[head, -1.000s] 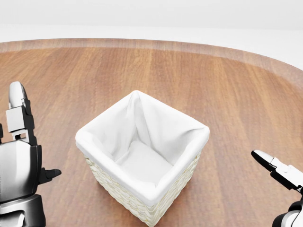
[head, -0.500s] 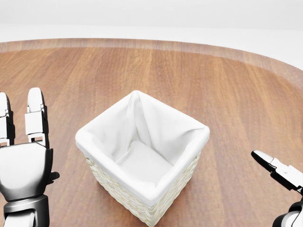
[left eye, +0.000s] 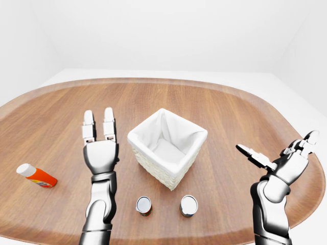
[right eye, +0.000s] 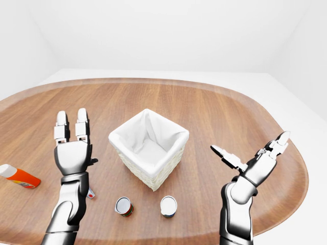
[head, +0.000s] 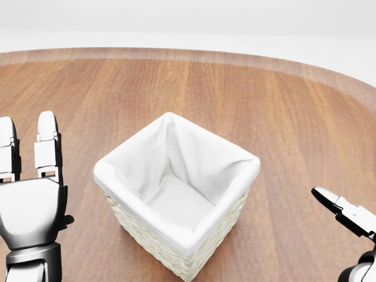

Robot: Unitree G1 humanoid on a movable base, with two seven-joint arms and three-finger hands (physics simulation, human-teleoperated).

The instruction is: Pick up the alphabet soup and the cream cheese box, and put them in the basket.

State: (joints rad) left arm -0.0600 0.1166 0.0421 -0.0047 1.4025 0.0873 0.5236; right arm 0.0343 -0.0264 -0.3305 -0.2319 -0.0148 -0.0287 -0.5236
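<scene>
both hands are just up in the air with fingers spread, left hand [left eye: 100, 153] and right hand [left eye: 286, 166] either side of the basket [left eye: 167, 148], two cans [left eye: 144, 205] sitting just below it, nothing grabbed

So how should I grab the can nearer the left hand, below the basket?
The can stands upright with its round lid up, just below the basket. Take it round its cylindrical side wall, probably from above left with the open left hand, fingers down either side. The second can stands apart to its right, leaving room.
</scene>
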